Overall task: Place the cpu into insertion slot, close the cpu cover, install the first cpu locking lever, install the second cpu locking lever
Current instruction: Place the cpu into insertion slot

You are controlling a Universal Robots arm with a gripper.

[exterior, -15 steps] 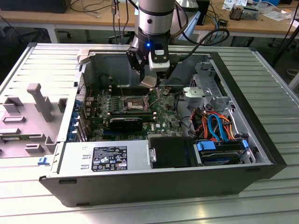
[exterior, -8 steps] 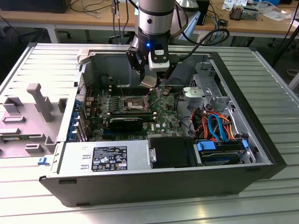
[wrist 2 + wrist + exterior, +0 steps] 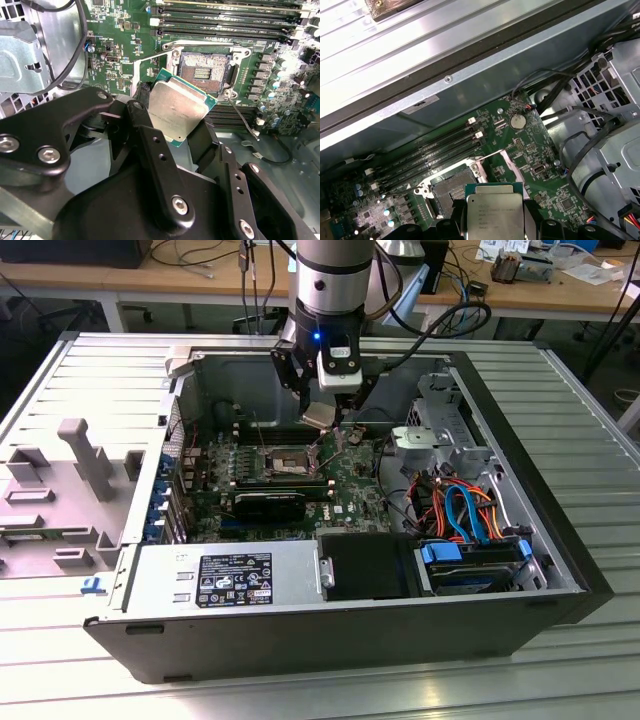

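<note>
My gripper (image 3: pixel 322 412) hangs inside the open computer case, shut on the cpu (image 3: pixel 320 418), a flat square chip with a silvery top. In both wrist views the cpu (image 3: pixel 177 110) (image 3: pixel 495 212) sits tilted between the black fingers (image 3: pixel 142 102), above the board and a little off to one side of the insertion slot (image 3: pixel 204 72) (image 3: pixel 451 190). The insertion slot (image 3: pixel 287 460) lies bare, its dark pin field showing. The cpu cover (image 3: pixel 510 167) stands swung open beside it. A thin locking lever (image 3: pixel 242 117) sticks up from the socket's corner.
Long black memory slots (image 3: pixel 225 20) run along both sides of the socket. A black card (image 3: pixel 270 502), a grey power supply (image 3: pixel 230 580) and a drive cage with blue and orange cables (image 3: pixel 470 520) crowd the case. A grey plastic fixture (image 3: pixel 80 455) stands outside at the exterior view's left.
</note>
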